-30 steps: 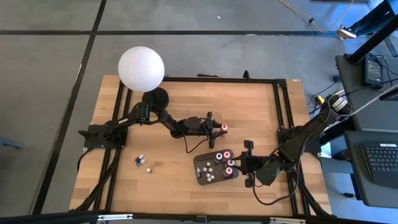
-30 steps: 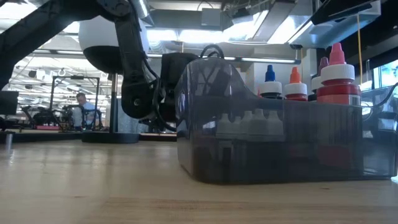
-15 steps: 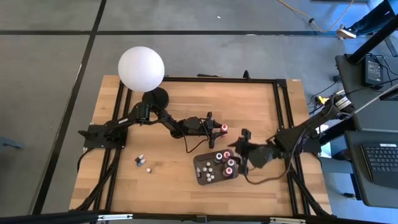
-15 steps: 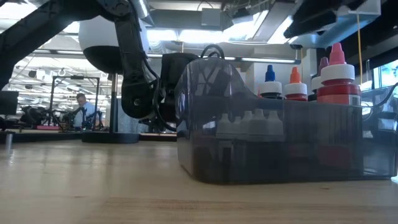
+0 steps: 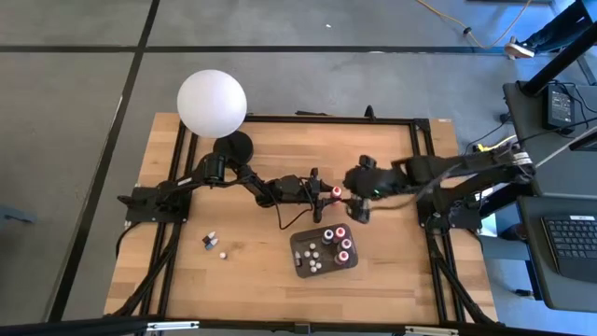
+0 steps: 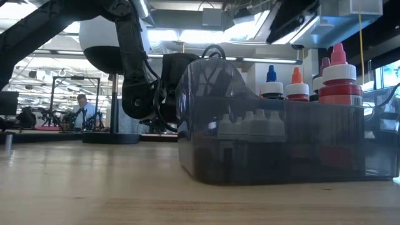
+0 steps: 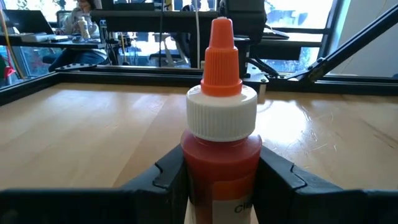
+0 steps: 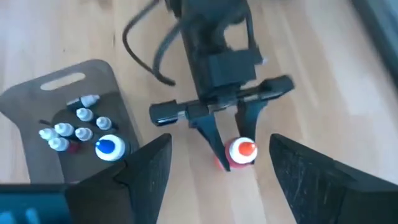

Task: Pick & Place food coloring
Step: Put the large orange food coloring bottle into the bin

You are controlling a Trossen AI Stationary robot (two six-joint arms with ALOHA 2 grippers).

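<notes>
left gripper [image 7: 217,177] clamps the red bottle [image 7: 221,149] mid-frame, above the tray [image 5: 300,257]. right gripper [image 8: 214,171] hovers wide open, empty. bottle is probably light, stiff, slick; grip its body.

Bare table [image 5: 373,154] behind both arms; tray [image 5: 305,257] blocks the front.

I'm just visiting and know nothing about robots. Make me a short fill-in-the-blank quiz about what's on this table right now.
1. The left gripper is shut on a red dropper bottle whose tip is ____.
2. The right gripper hovers above that bottle with its fingers ____.
3. The dark grey plastic tray rests on the ____ table.
4. The white globe lamp sits on the side of the ____ arm.

Missing words: orange; open; wooden; left
</notes>
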